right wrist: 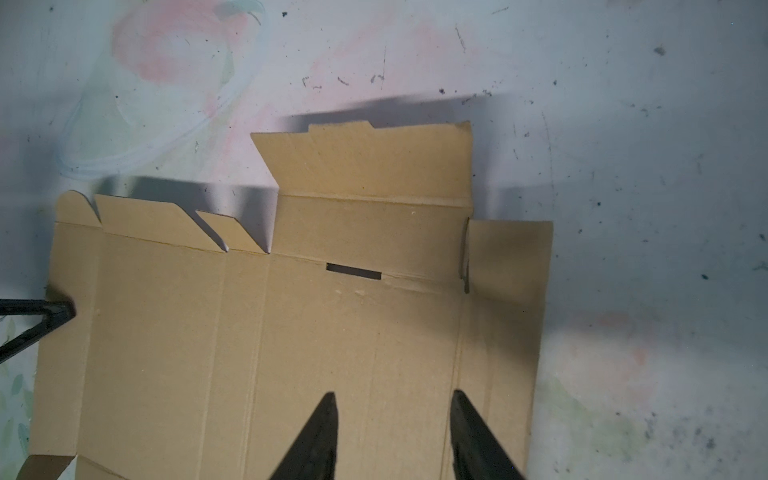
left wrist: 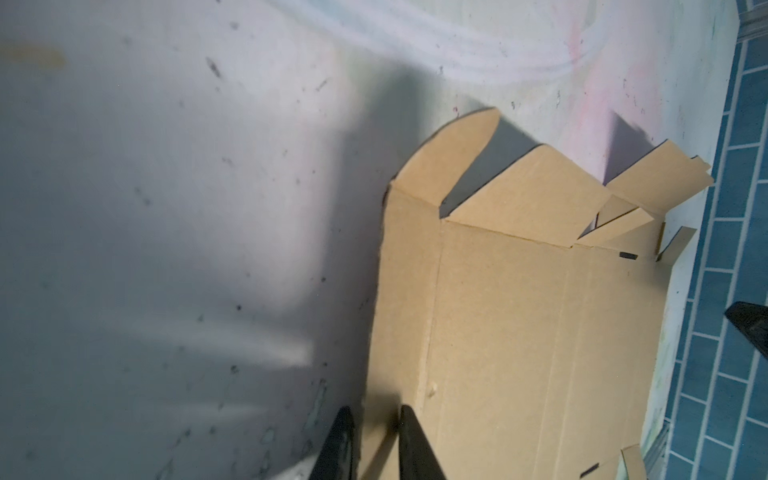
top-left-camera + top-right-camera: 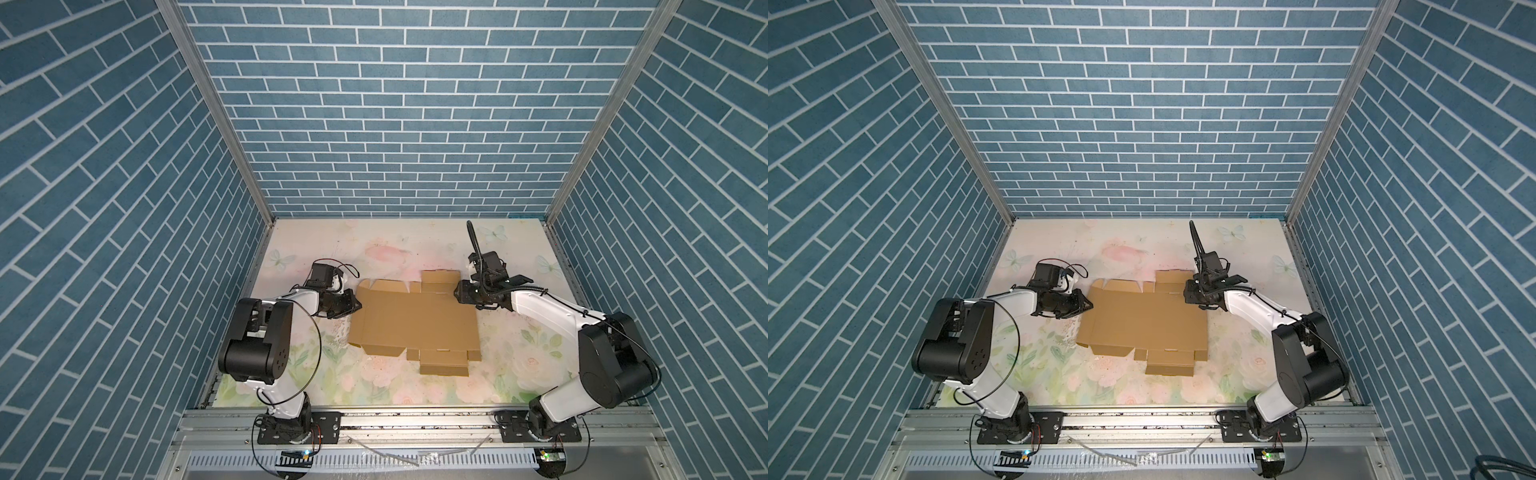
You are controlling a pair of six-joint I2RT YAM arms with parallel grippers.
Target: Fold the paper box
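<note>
Left gripper point(image 2: 374, 409) has its two fingers close together astride the left edge strip of the paper box point(image 3: 415, 324); whether they truly pinch it cannot be told. Right gripper point(image 1: 392, 392) hangs over the far right corner with jaws apart, holding nothing. Unfolded, the box lies flat mid-table point(image 3: 374, 386), some far flaps tilted up

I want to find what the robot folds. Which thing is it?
Look at the flowery table inside the blue brick walls. In its middle, between the left gripper and the right gripper, lies the paper box. It is the only brown thing there: an unfolded cardboard sheet with flaps along its edges.
</note>
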